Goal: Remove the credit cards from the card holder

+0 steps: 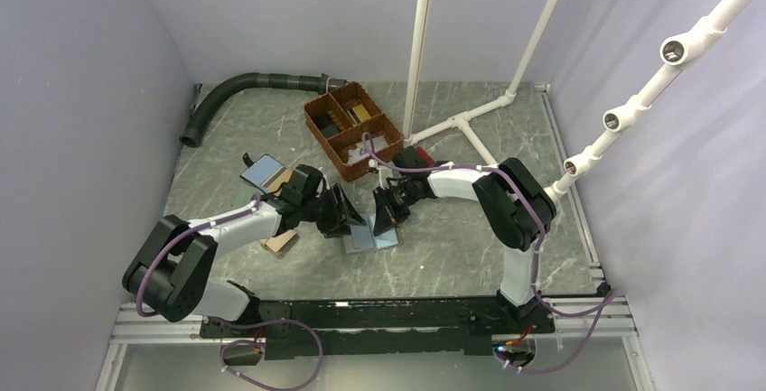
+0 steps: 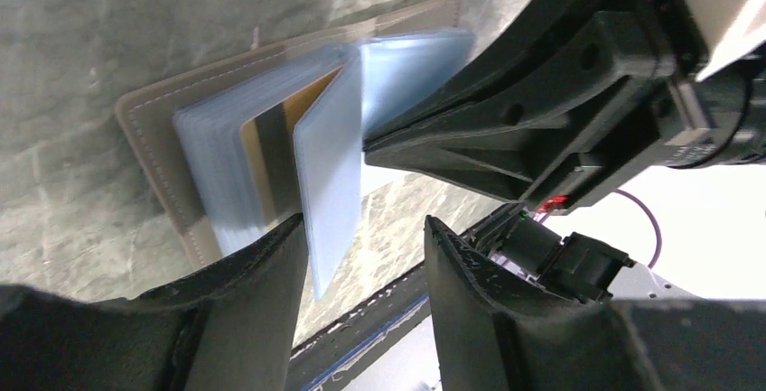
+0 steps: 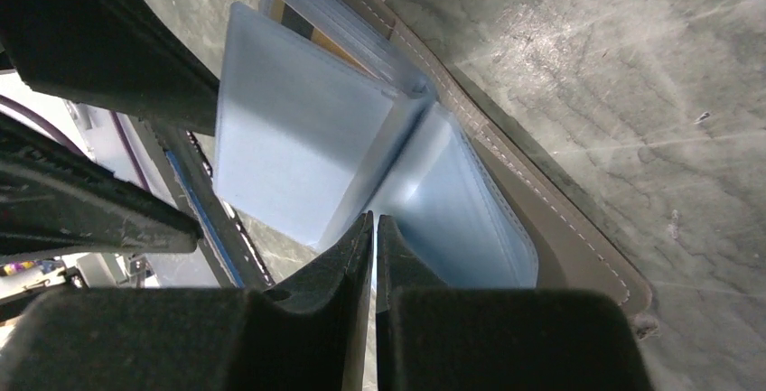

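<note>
Card holder (image 2: 154, 129) lies open — one sleeve (image 2: 330, 165) upright inside left gripper (image 2: 363, 228).

The card holder (image 2: 144, 129) is showing taupe outside, light blue inside. The table (image 2: 72, 30) is looking grey, veined white.

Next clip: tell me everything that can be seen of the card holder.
The card holder lies open on the table, its taupe, leather-like cover face down with pale stitching along the rim. Inside is a fan of translucent light-blue plastic sleeves, and a tan card with a dark stripe shows in one. One sleeve stands upright between the fingers of the open left gripper, close beside one of them. The shut right gripper seems to pinch a sleeve edge near the fold.
</note>
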You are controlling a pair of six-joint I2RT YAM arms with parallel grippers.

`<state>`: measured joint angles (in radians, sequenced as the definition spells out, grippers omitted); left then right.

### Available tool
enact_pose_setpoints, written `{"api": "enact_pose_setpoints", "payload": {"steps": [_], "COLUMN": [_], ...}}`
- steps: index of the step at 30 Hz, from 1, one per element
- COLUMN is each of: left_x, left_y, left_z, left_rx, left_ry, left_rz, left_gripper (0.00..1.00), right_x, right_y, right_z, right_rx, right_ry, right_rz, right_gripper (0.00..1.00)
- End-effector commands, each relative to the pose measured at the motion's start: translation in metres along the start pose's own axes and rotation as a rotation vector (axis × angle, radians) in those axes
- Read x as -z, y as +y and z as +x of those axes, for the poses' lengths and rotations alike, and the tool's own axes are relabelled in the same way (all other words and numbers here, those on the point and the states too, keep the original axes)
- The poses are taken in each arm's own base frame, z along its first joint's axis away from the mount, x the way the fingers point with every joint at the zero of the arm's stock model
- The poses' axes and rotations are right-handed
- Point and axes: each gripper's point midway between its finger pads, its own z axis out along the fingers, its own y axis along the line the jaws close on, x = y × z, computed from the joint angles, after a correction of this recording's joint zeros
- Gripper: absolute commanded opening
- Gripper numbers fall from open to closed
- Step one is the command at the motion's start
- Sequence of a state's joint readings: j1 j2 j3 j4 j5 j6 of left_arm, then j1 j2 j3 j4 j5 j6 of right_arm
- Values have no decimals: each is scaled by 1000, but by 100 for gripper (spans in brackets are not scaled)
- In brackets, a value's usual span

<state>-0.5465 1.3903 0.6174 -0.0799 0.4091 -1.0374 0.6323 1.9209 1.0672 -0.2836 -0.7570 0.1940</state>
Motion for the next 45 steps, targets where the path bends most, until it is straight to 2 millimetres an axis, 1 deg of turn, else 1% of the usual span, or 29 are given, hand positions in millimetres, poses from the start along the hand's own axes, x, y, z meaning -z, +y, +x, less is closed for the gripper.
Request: {"api": "enact_pose_setpoints", "payload": {"steps": [1,3,8,10,12,14,21,23,26,29,35,39,43,45], "left_x": [1,1,4,5,5,4,-10,-12,-15,-17,-20,-25,-29,-30], "left_y": [-25,-28,-36,-39,-43,-47,-51,-53,-56,-58,-64,-54,-52,-52], "left_z": [-7,-7,-9,-9,-8,-8,-8,-10,-12,-11,-12,-13,-12,-12], "left_rx": [-43,-45,-52,-56,-60,-60,-51,-56,-65,-65,-66,-37,-26,-30], "left_ry": [-19,-18,-33,-35,-34,-31,18,23,31,37,35,40,50,51], "left_rz": [115,133,178,197,222,251,274,270,265,271,293,240,239,237], "left_gripper": [54,54,52,47,38,35,38,40,44,44,45,47,47,47], "right_x": [-1,0,7,12,18,24,38,40,38,35,36,38,39,40], "right_y": [0,1,11,15,19,19,15,18,20,20,32,37,37,40], "right_z": [-9,-10,-13,-16,-19,-22,-23,-22,-18,-14,-10,-6,-7,-6], "right_rx": [24,27,70,91,107,110,93,88,81,53,36,44,49,56], "right_ry": [-10,-11,-20,-32,-47,-61,-90,-88,-80,-60,-47,-48,-49,-48], "right_rz": [17,13,-9,-18,-26,-27,-63,-93,-116,-146,-227,-248,-245,-263], "right_gripper": [8,8,9,9,10,11,15,17,21,23,36,48,50,51]}}
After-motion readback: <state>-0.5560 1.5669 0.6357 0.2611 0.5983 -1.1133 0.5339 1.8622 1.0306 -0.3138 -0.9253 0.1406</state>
